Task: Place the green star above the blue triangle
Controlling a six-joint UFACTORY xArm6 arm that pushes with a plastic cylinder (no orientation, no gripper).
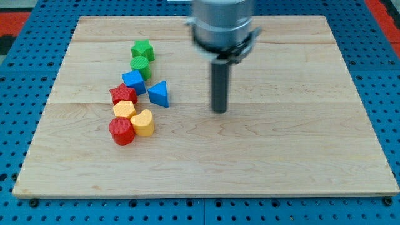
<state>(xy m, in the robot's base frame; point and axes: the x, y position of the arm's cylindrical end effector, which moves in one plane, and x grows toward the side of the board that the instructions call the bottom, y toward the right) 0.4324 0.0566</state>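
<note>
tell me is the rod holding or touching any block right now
Nothing is held: my tip stands alone at the blue triangle's right, apart from it.

A green cylinder (139, 65) is seen near the view's left of the wooden board (300, 162). Just below it, and touching it, a blue cube (134, 81) is placed. A red star (123, 95) is found below the cube, toward the view's left, and a yellow hexagon block (124, 110) is set right under it. At the bottom of this row a red cylinder (121, 131) and a yellow heart (143, 122) are laid side by side (they seem to touch). The board is surrounded by a blue perforated surface (25, 75).
</note>
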